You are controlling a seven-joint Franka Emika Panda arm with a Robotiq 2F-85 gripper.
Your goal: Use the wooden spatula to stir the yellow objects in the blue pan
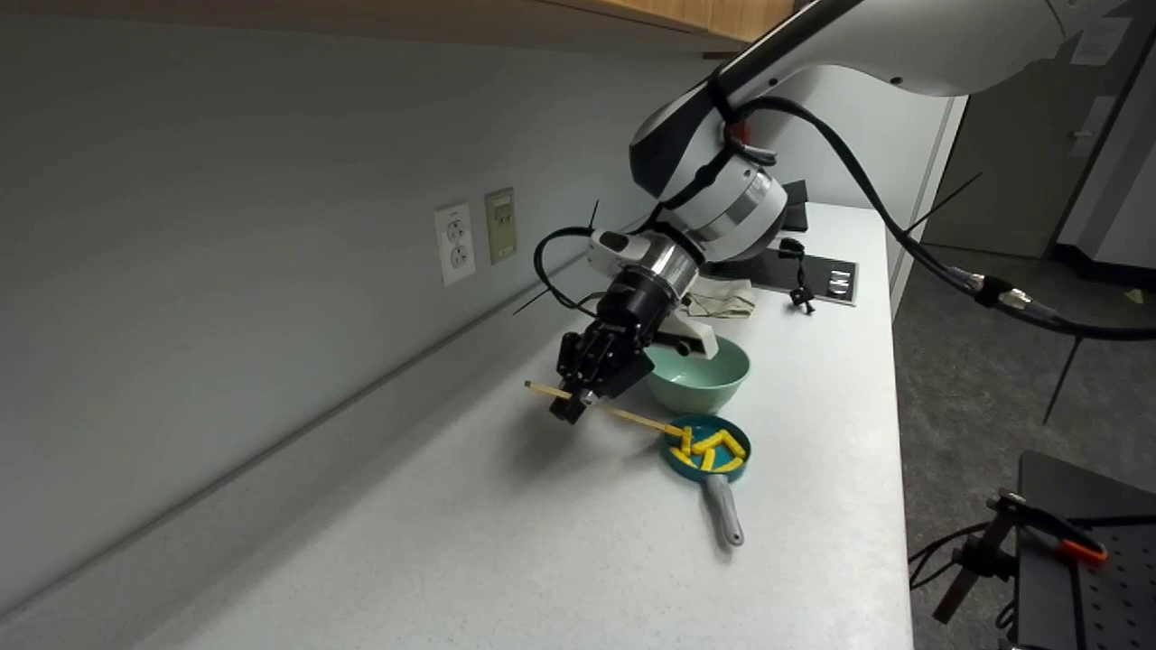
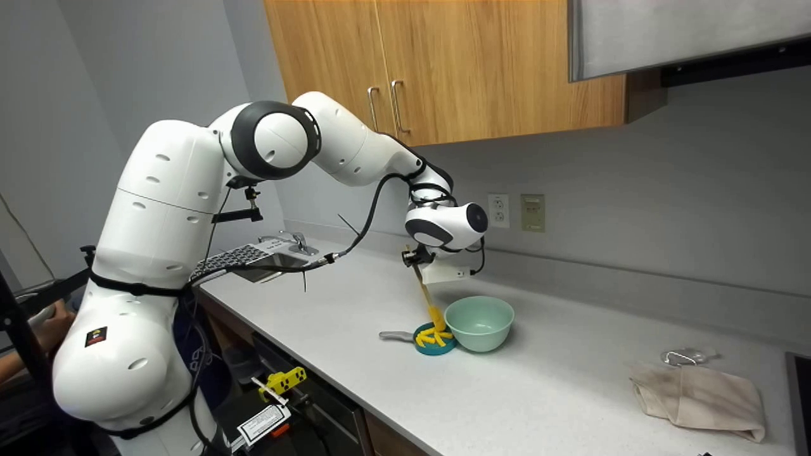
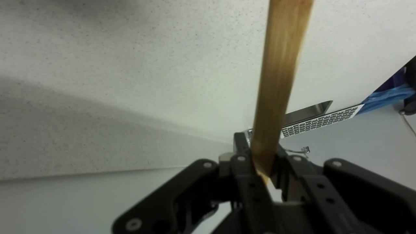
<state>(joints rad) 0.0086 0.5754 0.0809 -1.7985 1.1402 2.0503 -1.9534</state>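
My gripper [image 1: 571,408] is shut on the wooden spatula [image 1: 632,418], which slants down from the jaws in both exterior views. In the wrist view, the spatula [image 3: 281,55] runs up out of the frame from between the fingertips. Its lower end reaches over the rim of the blue pan [image 2: 437,350]; whether it touches the pieces there I cannot tell. Several yellow objects [image 1: 709,442] lie spread inside the pan. The pan rests flat on the counter, its grey handle [image 1: 724,513] pointing away from the bowl. The wrist view does not show the pan.
A light teal bowl [image 2: 479,324] stands close beside the pan. The wall with outlets [image 1: 454,244] runs along the counter's back. A folded cloth [image 2: 697,399] and a black cooktop [image 1: 813,273] are farther along, and a sink [image 2: 269,266] is at the opposite end.
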